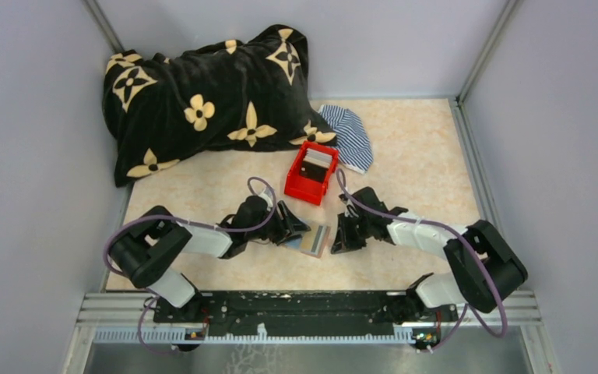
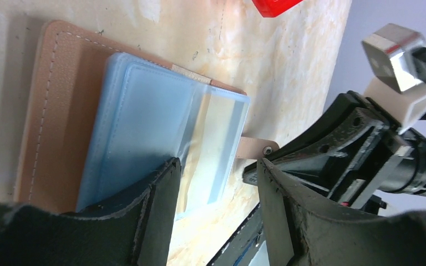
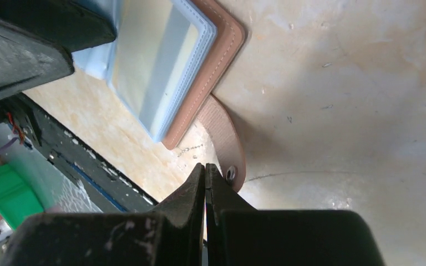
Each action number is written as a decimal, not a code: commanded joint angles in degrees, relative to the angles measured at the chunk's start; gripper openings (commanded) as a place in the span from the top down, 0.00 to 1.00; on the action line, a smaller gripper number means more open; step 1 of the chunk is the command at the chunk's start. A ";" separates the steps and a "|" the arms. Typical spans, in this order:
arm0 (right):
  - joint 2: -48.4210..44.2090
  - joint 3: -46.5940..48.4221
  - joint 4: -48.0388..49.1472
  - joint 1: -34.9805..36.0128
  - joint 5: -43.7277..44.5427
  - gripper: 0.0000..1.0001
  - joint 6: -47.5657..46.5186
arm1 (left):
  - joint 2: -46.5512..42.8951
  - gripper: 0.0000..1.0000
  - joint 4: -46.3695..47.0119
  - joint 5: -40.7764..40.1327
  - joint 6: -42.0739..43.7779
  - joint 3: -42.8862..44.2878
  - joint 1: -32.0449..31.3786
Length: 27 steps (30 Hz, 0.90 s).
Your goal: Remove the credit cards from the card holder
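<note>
Card holder (image 1: 314,240): lay open by the worktop's (image 1: 420,156) near edge, credit cards (image 3: 161,55) still sleeved. Left gripper (image 2: 216,166): parted over them. Right gripper (image 3: 206,169): closed, touching snap tab (image 3: 224,144). Step: a later extraction. Next move probably needed one card edge pinched.

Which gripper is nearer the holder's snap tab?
Right. The right gripper, shut, has its tips beside the tab at the edge of the holder. The left gripper, open, is over the blue sleeves, farther from the tab.
</note>
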 commanded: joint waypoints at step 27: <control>4.65 17.34 -12.04 7.51 16.12 0.77 2.41 | -2.10 0.40 -6.52 -0.39 2.93 0.24 -2.19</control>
